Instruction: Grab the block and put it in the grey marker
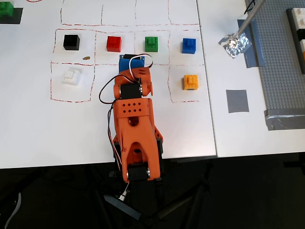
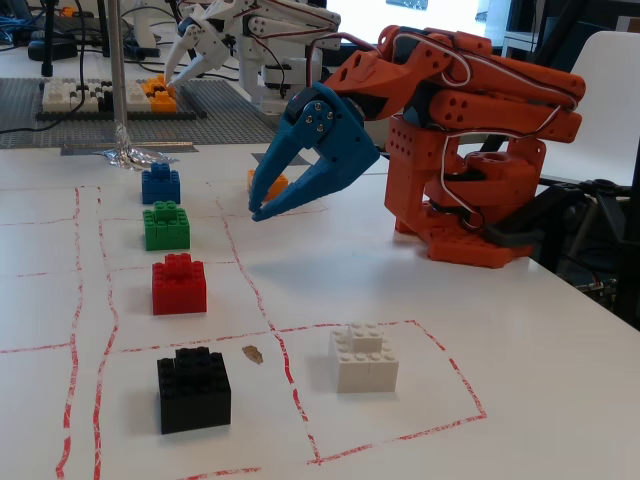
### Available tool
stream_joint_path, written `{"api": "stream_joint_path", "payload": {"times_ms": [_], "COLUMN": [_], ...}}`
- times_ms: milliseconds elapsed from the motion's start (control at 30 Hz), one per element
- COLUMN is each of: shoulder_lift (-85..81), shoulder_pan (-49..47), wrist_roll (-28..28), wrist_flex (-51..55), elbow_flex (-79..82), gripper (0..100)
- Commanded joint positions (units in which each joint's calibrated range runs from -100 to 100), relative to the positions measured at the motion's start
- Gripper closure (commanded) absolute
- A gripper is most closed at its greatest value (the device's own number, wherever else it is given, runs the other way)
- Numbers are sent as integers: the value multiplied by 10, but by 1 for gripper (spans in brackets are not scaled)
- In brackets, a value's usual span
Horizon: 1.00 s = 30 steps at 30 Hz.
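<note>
Block (image 1: 72,76) left of claw (image 2: 257,212).

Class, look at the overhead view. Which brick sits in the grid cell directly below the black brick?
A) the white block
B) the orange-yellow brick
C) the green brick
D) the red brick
A: in the overhead view the white block lies in the red-lined cell just under the black brick, clear of the claw.

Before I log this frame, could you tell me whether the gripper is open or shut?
Shut. In the fixed view the gripper has its blue fingers together, and it holds nothing; the white block sits apart.
</note>
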Motion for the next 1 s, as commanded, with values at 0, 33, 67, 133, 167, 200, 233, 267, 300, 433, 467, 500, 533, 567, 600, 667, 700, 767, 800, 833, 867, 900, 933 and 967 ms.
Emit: {"api": "stream_joint_path", "payload": {"times_ms": [0,33,67,133,167,200,233,267,300,433,467,500,533,567,600,667,700,767,800,833,867,900,933,967], "shoulder_lift": [-9,-9,-9,-9,-9,-9,-9,-9,-9,-9,-9,-9,-9,-9,-9,-9,-9,-9,-9,-9,-9,-9,-9,-9], "shoulder_pan": [-3,-3,-3,-3,-3,-3,-3,-3,-3,-3,-3,-3,-3,-4,-4,-4,-9,-17,-17,-17,-18,-18,-18,-18], "wrist_roll": [11,11,11,12,12,12,12,12,12,12,12,12,11,11,11,14,17,19,18,18,18,19,20,21], "wrist_flex": [-3,-3,-3,-3,-3,-3,-3,-3,-3,-3,-3,-3,-3,-3,-3,-3,-3,-3,-3,-3,-3,-3,-3,-3], "elbow_flex": [8,8,8,8,8,8,8,8,8,8,8,8,8,8,8,8,8,8,9,9,9,9,9,9], "gripper": [100,100,100,100,100,100,100,100,100,100,100,100,100,100,100,100,100,100,100,100,100,100,100,100]}}
